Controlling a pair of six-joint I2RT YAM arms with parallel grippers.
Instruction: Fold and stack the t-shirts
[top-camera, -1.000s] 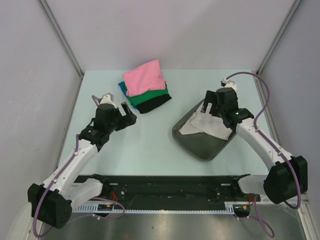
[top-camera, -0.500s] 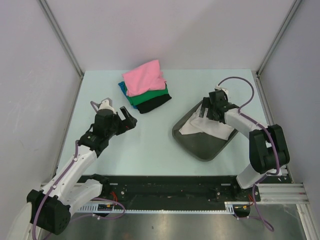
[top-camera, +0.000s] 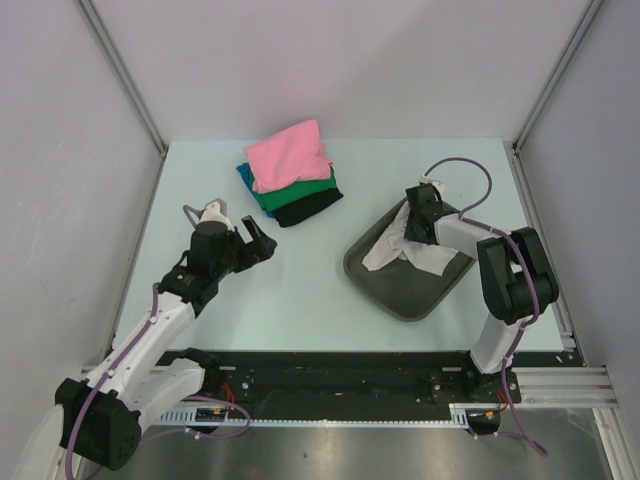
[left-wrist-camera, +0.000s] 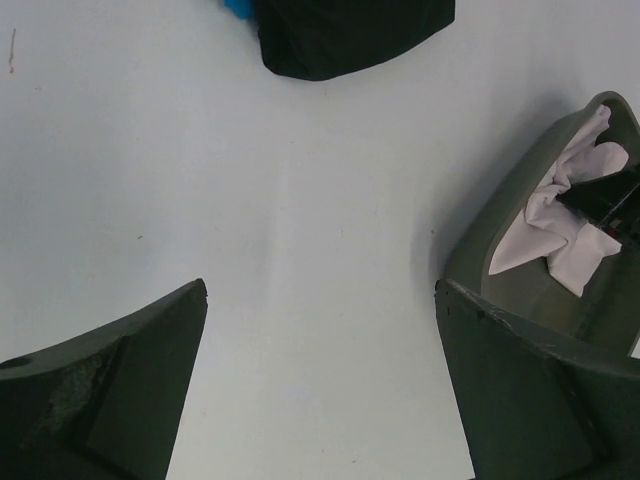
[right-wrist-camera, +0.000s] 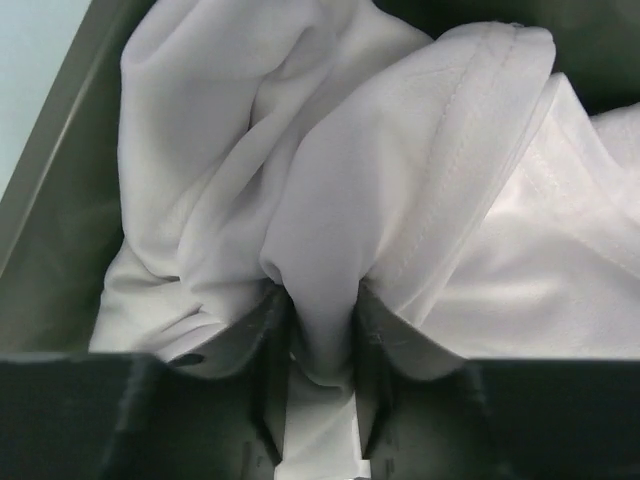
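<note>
Between the closed jaws of the right tool (right-wrist-camera: 322, 335), a ridge of the white t-shirt (right-wrist-camera: 420, 170) was gripped inside the tray (right-wrist-camera: 70, 170), its bulk bunched ahead of that tool, while the left tool (left-wrist-camera: 320, 290) was held wide open, well apart over the table (left-wrist-camera: 150, 150).

1. Tray (top-camera: 405, 298): dark grey-green plastic with rounded corners and a shallow raised rim. It lies turned askew to the table edges.
2. Table (top-camera: 300, 290): pale blue-green top. It lies under the tray, with most of its bare area to the tray's left.
3. Black rail (top-camera: 340, 385): on the near side of the tray, running along the table's near edge.
4. Wall panels (top-camera: 340, 60): pale grey, standing to the left, behind and to the right of the tray.
5. Metal posts (top-camera: 120, 72): two slanted posts at the corners behind the tray, one on each side.
</note>
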